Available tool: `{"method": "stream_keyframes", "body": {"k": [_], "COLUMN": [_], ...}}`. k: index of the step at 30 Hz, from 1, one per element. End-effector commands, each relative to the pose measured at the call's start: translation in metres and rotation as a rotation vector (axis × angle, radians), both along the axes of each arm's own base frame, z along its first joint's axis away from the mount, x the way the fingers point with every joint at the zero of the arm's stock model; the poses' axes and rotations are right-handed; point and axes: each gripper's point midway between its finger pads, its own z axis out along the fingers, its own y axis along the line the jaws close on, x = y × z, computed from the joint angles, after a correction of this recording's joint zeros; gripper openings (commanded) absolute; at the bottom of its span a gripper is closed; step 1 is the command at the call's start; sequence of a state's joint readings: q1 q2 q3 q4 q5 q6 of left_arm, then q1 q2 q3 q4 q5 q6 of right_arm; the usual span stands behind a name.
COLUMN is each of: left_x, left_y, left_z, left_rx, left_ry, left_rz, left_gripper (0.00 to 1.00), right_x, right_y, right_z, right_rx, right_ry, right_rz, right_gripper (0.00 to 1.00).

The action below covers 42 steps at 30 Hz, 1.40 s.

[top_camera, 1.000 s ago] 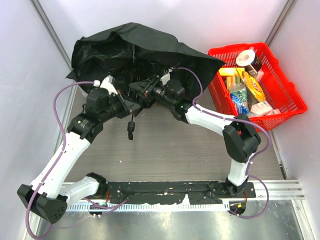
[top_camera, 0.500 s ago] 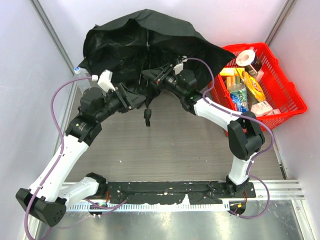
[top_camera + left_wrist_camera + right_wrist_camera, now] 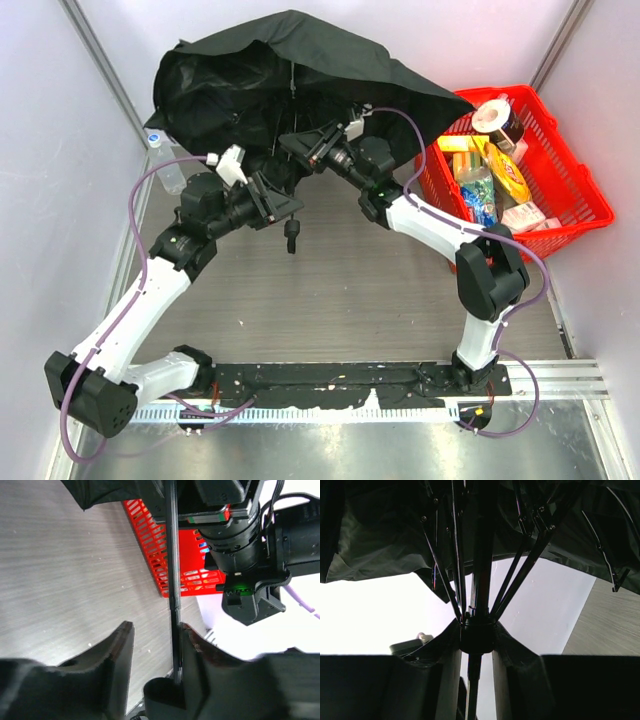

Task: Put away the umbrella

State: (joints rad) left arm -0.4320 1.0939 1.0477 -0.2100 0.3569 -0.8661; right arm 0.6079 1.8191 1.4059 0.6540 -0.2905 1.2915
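Note:
The black umbrella (image 3: pixel 300 70) stands half open over the back of the table, its canopy crumpled and its ribs (image 3: pixel 520 565) spread. My right gripper (image 3: pixel 318 150) is shut on the umbrella's sliding collar (image 3: pixel 477 636) on the shaft, under the canopy. My left gripper (image 3: pixel 283 203) sits lower on the shaft (image 3: pixel 172 570), open. The shaft lies against the right-hand finger (image 3: pixel 197 647), with a gap to the other finger (image 3: pixel 120 650). The handle (image 3: pixel 291 236) hangs below the left gripper, above the table.
A red basket (image 3: pixel 560 190) full of groceries stands at the right, partly under the canopy's edge, and it shows behind the shaft as the red basket (image 3: pixel 150 540). A clear plastic bottle (image 3: pixel 165 165) stands by the left wall. Walls close in on the left, back and right.
My left gripper has opened off the shaft. Both arms and the umbrella have moved toward the back and right, and the handle has risen with them.

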Motion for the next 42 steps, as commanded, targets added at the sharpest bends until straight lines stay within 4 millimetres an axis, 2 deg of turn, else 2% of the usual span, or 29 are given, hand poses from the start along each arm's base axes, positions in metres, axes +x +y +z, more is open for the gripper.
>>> {"method": "stream_keyframes", "body": {"k": [1,3,5,6,7,8,9,10,11,12,15,17,18,19,20,21,22,23,24,25,28,29,31,34,36,39,41,42], "left_x": [0.003,0.005,0.007,0.01,0.012,0.014,0.015,0.016,0.016,0.017,0.016,0.012,0.009,0.005,0.001,-0.005,-0.012,-0.018,-0.026,-0.035,-0.044,-0.042,-0.038,-0.028,-0.016,0.006,0.018,0.023], "left_y": [-0.007,-0.008,-0.004,0.0,0.006,0.011,0.015,0.02,0.023,0.025,0.025,0.021,0.02,0.02,0.019,0.02,0.023,0.027,0.032,0.037,0.047,0.053,0.066,0.073,0.077,0.083,0.084,0.084], "left_z": [0.022,0.02,0.031,0.038,0.05,0.056,0.065,0.074,0.081,0.085,0.084,0.079,0.077,0.074,0.069,0.071,0.068,0.069,0.072,0.074,0.062,0.064,0.058,0.085,0.1,0.119,0.134,0.139], "left_rx": [-0.036,-0.05,-0.058,-0.053,-0.044,-0.024,-0.002,0.01,0.015,0.02,0.031,0.017,0.008,0.004,0.0,-0.011,-0.006,0.004,0.013,0.031,0.133,0.171,0.231,0.169,0.12,0.059,0.009,-0.005], "left_ry": [-0.052,-0.047,-0.083,-0.106,-0.138,-0.158,-0.186,-0.217,-0.24,-0.256,-0.251,-0.236,-0.226,-0.214,-0.206,-0.219,-0.228,-0.247,-0.269,-0.291,-0.285,-0.273,-0.206,-0.208,-0.211,-0.221,-0.241,-0.245], "left_rz": [-0.024,-0.017,0.009,0.04,0.07,0.094,0.114,0.136,0.148,0.156,0.151,0.126,0.114,0.103,0.093,0.083,0.079,0.08,0.077,0.074,0.065,0.086,0.12,0.169,0.216,0.266,0.274,0.278], "left_gripper": [0.33,0.17,0.03,0.0,0.0,0.0,0.0,0.0,0.0,0.0,0.0,0.0,0.03,0.13,0.31,0.49,0.61,0.69,0.73,0.77,0.87,0.86,0.77,0.77,0.86,0.89,0.99,0.96], "right_x": [-0.028,-0.028,-0.029,-0.037,-0.041,-0.061,-0.069,-0.09,-0.097,-0.113,-0.116,-0.101,-0.09,-0.086,-0.072,-0.066,-0.06,-0.054,-0.055,-0.051,-0.051,-0.051,-0.056,-0.065,-0.069,-0.076,-0.079,-0.082], "right_y": [-0.015,-0.015,-0.012,-0.006,-0.001,0.012,0.02,0.034,0.037,0.042,0.043,0.032,0.023,0.019,0.008,0.005,-0.005,-0.006,-0.011,-0.012,-0.028,-0.033,-0.035,-0.033,-0.032,-0.032,-0.032,-0.031], "right_z": [0.067,0.067,0.06,0.057,0.042,0.039,0.019,0.003,-0.001,-0.003,0.002,0.012,0.023,0.029,0.04,0.04,0.056,0.055,0.068,0.068,0.072,0.075,0.072,0.078,0.081,0.085,0.081,0.082], "right_rx": [0.07,0.047,0.019,0.008,-0.011,-0.016,-0.045,-0.061,-0.05,-0.018,-0.01,-0.038,-0.027,-0.009,0.016,0.029,0.05,0.042,0.042,0.044,0.076,0.085,0.09,0.119,0.127,0.125,0.121,0.122], "right_ry": [-0.204,-0.204,-0.182,-0.169,-0.145,-0.144,-0.114,-0.095,-0.086,-0.085,-0.098,-0.127,-0.144,-0.146,-0.172,-0.164,-0.212,-0.226,-0.277,-0.283,-0.331,-0.34,-0.343,-0.349,-0.356,-0.368,-0.36,-0.365], "right_rz": [-0.018,-0.034,-0.045,-0.034,-0.03,0.007,0.019,0.058,0.058,0.087,0.096,0.053,0.041,0.046,0.036,0.043,0.046,0.058,0.091,0.103,0.134,0.139,0.166,0.196,0.207,0.218,0.224,0.227], "right_gripper": [0.01,0.01,0.01,0.01,0.01,0.01,0.01,0.01,0.01,0.01,0.01,0.01,0.01,0.01,0.01,0.01,0.01,0.01,0.01,0.01,0.01,0.01,0.01,0.01,0.01,0.01,0.01,0.01]}}
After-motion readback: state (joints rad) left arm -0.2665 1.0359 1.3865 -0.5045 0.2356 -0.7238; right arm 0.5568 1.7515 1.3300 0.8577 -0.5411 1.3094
